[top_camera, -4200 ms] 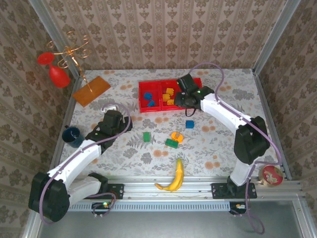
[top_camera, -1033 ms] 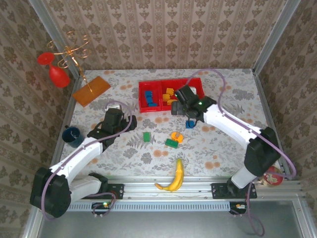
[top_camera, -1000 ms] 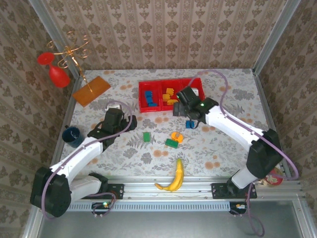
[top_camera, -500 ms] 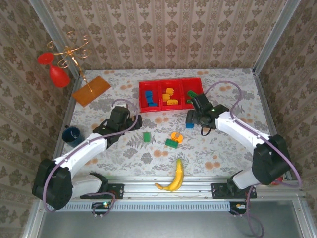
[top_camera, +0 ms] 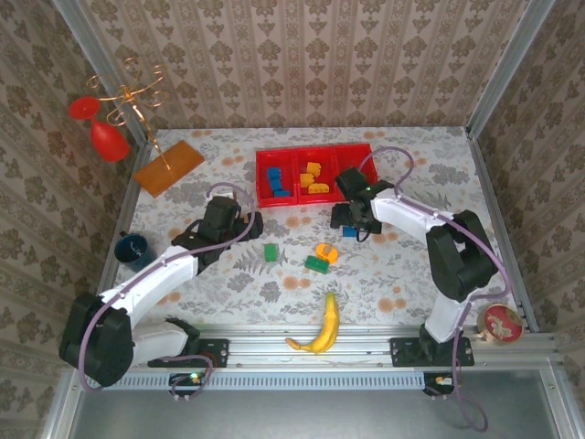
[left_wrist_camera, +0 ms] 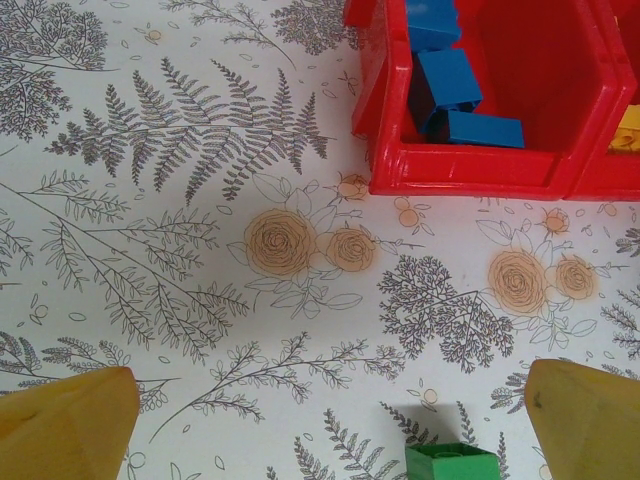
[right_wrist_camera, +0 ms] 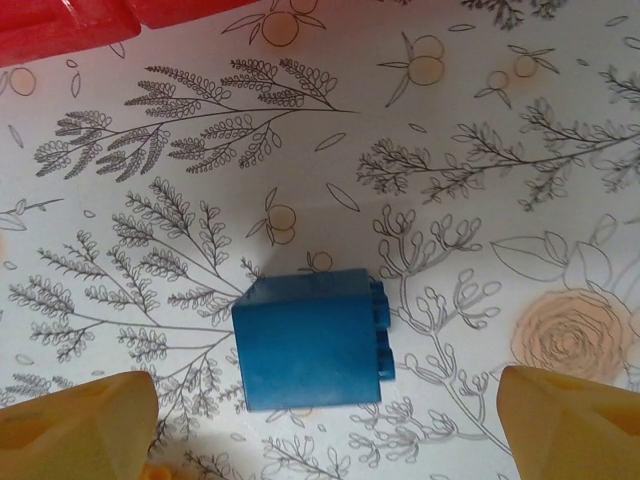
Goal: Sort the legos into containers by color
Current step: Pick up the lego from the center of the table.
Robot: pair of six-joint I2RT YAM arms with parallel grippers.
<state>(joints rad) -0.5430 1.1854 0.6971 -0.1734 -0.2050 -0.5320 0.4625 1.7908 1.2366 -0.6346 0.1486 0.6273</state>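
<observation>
The blue brick (right_wrist_camera: pixel 312 340) is a plain glossy block lying on its side, studs pointing sideways, on the flowered table (right_wrist_camera: pixel 480 150) just in front of the red tray (top_camera: pixel 315 150) and apart from it. The right gripper (right_wrist_camera: pixel 322 425) hangs over it, fingers spread wide, touching nothing. Blue bricks (left_wrist_camera: pixel 450 95) lie in the tray's left compartment and yellow bricks (top_camera: pixel 313 176) in the middle one. The left gripper (left_wrist_camera: pixel 325 425), also spread and empty, is in front of the tray's left end, above a green brick (left_wrist_camera: pixel 452 463) cut off by the frame edge. The right arm (top_camera: pixel 411 215) covers part of the tray's right compartment, so its contents cannot be told
</observation>
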